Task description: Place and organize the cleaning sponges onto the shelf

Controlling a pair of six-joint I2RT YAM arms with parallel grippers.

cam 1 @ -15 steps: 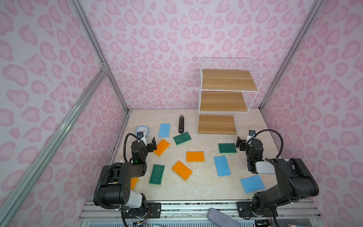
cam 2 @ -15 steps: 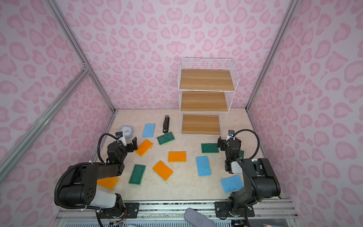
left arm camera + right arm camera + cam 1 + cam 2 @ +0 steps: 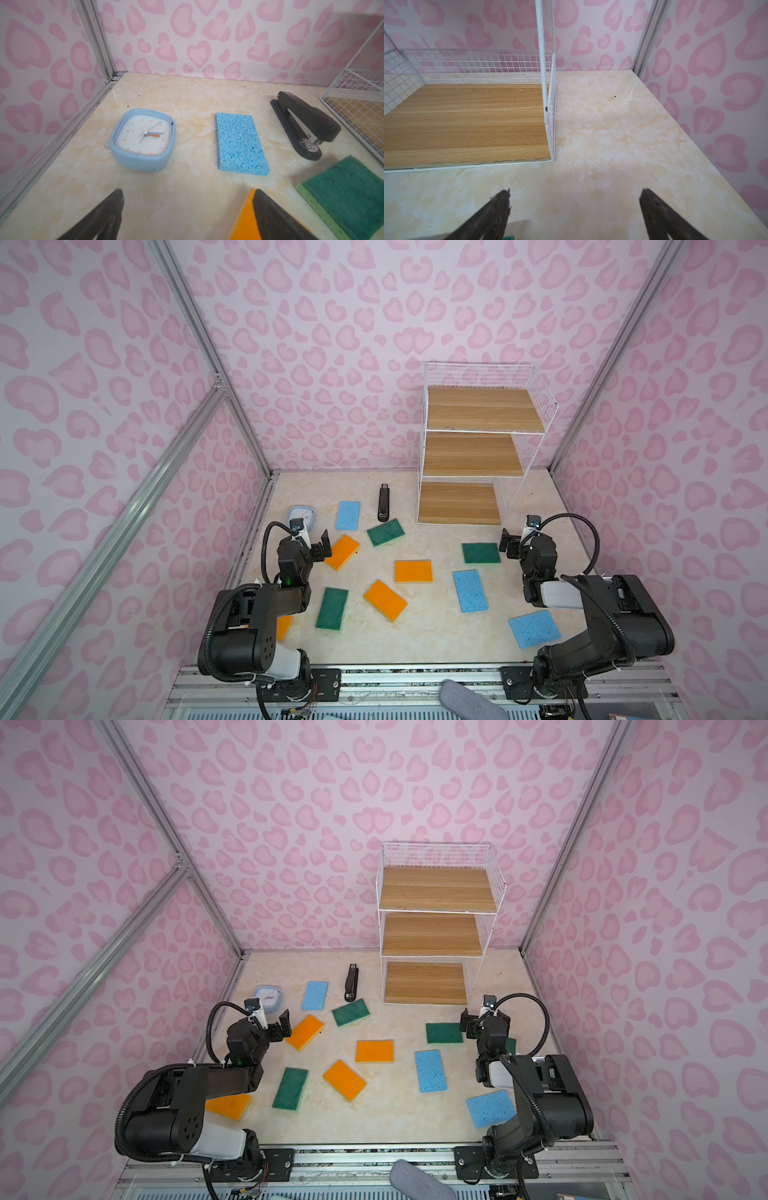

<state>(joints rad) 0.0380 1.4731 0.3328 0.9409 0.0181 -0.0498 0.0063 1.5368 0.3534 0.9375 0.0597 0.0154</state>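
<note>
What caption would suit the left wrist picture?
Open left tool facing a blue alarm clock, blue sponge and black stapler.

The left arm [image 3: 249,614] and the right arm [image 3: 615,614] were black with boxy joint housings, each carrying a white section [image 3: 557,595]. A black cable [image 3: 266,543] arched above each wrist beside a blue-ringed camera [image 3: 296,525]. A green light [image 3: 286,583] glowed on the left arm. The left gripper [image 3: 187,190] had dark, tapering wedge fingers [image 3: 104,216].

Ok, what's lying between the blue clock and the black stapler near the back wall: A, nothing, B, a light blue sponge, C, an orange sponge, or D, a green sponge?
B: in the left wrist view a light blue sponge lies flat between the clock and the stapler, touching neither.
</note>
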